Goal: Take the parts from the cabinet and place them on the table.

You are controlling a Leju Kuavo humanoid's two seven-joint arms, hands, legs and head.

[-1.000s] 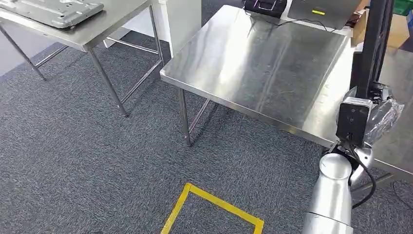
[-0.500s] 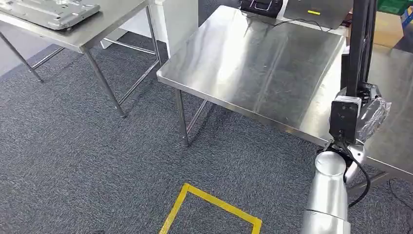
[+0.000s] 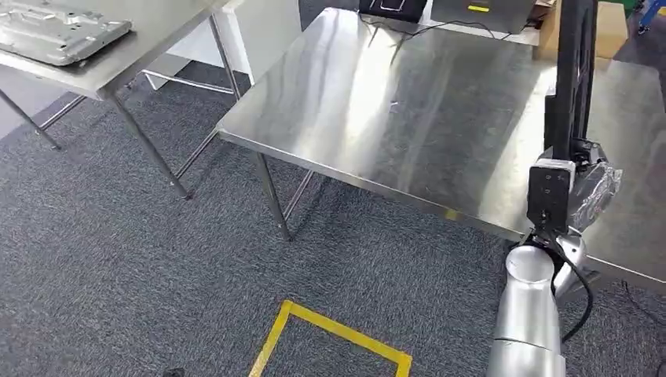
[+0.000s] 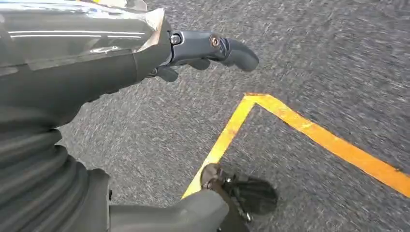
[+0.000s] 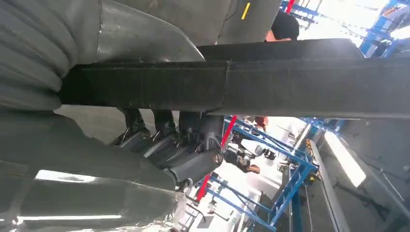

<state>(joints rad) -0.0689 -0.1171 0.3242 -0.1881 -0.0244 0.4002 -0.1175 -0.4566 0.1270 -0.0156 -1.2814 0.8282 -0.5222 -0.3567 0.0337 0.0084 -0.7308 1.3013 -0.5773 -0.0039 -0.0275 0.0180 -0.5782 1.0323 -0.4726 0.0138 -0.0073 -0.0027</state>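
A: Ok, R hand [image 3: 585, 177] status?

B: Fingers [image 5: 193, 164] curled round a long black part [image 3: 572, 71]; bar stands upright in head view, above the near steel table [image 3: 440, 102]. Wrist cam shows the bar [image 5: 241, 82] pressed across the palm, fingers clamped on it.

A: L hand [image 4: 145, 58]?

B: Hangs low over grey carpet [image 3: 118, 259], by yellow floor tape [image 4: 290, 121]. Holds nothing; thumb and fingers apart, not touching anything.

A: Other stuff?

B: Grey metal plate [image 3: 55, 31] on far table [image 3: 149, 47].
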